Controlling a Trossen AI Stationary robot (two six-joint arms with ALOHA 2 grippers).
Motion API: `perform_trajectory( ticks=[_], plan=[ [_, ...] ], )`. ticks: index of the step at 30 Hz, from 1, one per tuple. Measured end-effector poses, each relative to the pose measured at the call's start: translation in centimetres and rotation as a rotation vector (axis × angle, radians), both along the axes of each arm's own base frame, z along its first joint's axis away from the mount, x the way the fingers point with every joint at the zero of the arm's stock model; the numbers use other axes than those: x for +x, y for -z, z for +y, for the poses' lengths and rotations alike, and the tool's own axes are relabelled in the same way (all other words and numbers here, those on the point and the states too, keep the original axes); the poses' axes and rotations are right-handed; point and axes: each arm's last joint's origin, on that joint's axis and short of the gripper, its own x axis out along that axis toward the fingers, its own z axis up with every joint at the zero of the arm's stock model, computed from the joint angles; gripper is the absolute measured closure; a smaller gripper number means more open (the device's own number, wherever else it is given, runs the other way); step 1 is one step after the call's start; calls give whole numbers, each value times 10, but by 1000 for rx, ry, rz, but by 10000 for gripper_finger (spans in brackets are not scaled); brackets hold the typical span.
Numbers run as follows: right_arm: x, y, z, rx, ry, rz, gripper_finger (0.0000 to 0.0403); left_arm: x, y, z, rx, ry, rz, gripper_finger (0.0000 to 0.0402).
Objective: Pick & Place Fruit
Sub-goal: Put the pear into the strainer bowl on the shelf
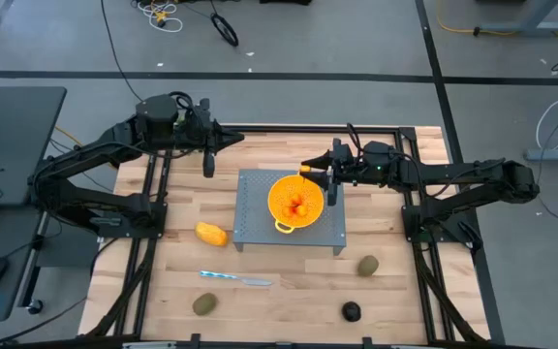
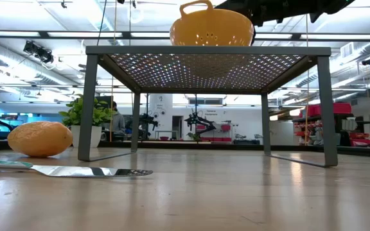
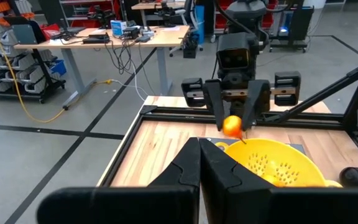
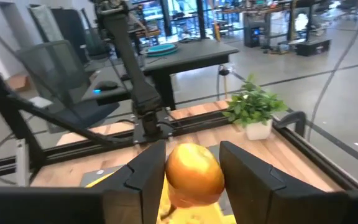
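A yellow-orange colander stands on a grey perforated stand in the middle of the table, with tiny orange-red balls inside. My right gripper is over the colander's far rim, shut on another small orange ball. My left gripper waits shut near the far left of the stand. On the bare table lie a yellow-orange oblong, two brownish-green ovals and a small blackish round fruit. My right gripper pinches the small orange ball between its two fingers, one on each side of it. The fingers come from the table's right, slanting down. The ball is lifted clear, just above the colander's far rim.
A thin silvery knife lies on the near left of the table, close to the oblong fruit. A potted leafy plant stands at the table's left edge. Black frame rails run along both sides. Bare wood shows in front of the stand.
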Motion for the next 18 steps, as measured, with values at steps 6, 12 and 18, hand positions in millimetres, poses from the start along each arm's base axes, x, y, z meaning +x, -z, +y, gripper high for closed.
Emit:
perform_trajectory(
  ticks=[6,12,18],
  plan=[
    [1,0,9,-1,-35,3,241,0,0,0,-2,7,3,400],
    [1,0,10,5,-39,3,240,0,0,0,-3,7,3,400],
    [1,0,10,8,-38,3,240,0,0,-1,-9,24,1,400]
  ],
)
